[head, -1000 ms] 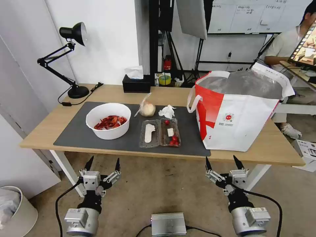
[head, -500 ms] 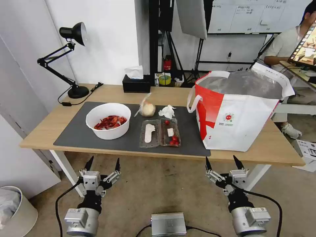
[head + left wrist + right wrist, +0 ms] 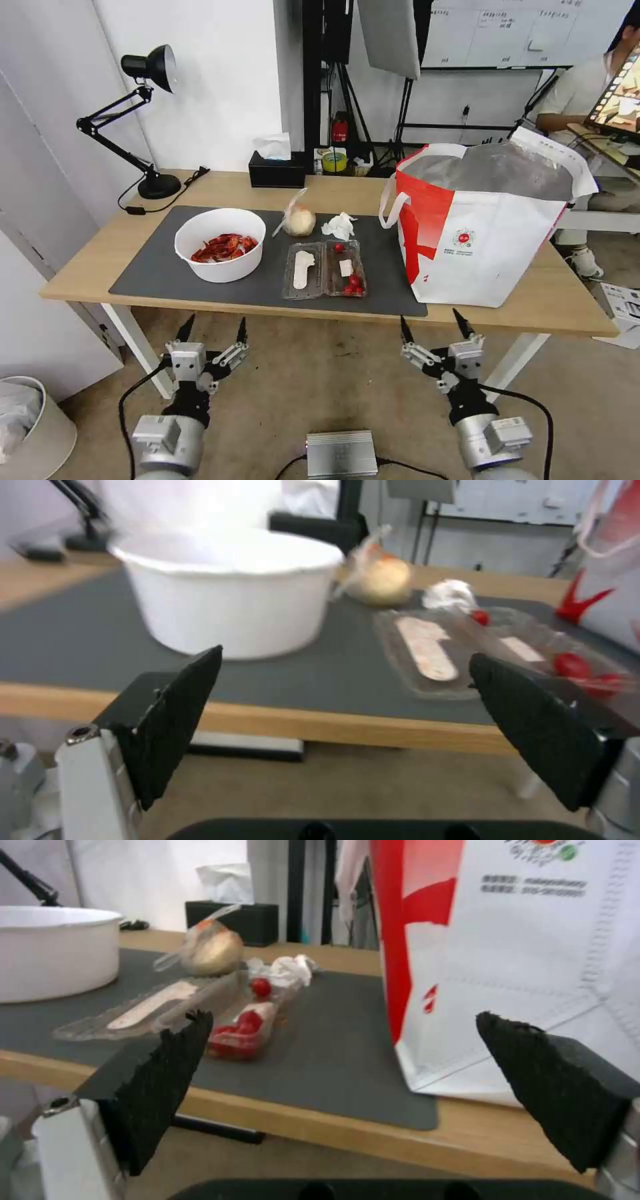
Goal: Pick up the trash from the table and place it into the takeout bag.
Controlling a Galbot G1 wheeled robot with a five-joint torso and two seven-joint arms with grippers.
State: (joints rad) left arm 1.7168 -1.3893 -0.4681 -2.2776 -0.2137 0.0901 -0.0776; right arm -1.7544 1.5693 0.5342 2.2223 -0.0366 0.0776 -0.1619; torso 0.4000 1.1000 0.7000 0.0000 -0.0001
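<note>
- Right gripper (image 3: pixel 432 326): lower right of centre in the head view, below the near table edge, its two black pointed fingers spread wide and holding nothing; in the right wrist view (image 3: pixel 347 1090) the fingers frame the mat's near edge and the bag's lower corner.
- Left gripper (image 3: pixel 213 329): lower left of the head view, likewise below the table edge, fingers spread apart and empty; in the left wrist view (image 3: pixel 343 715) they frame the bowl and the tray.
- Long rectangular light-wood table on white legs (image 3: pixel 573 293): spans the middle of the head view, with a large dark grey mat (image 3: pixel 147 267) covering its left and central part.
- White round bowl of red crayfish shells (image 3: pixel 220 244): on the mat, left of centre.
- Clear hinged plastic tray with cherry tomatoes (image 3: pixel 325 269): lying open on the mat, just right of the bowl, near the front edge.
- Clear bag around a beige ball (image 3: pixel 298 219): on the mat behind the tray.
- Crumpled white tissue (image 3: pixel 339 226): on the mat, just right of the bagged ball.
- Large boxy white-and-red fabric takeout bag with silver foil lining (image 3: pixel 487 230): upright and open-topped at the right of the table, its left base on the mat's right edge.
- Black tissue box (image 3: pixel 276 170): at the table's far edge, upper centre.
- Black articulated desk lamp (image 3: pixel 143 113): upper left, its base on the table's far left corner.
</note>
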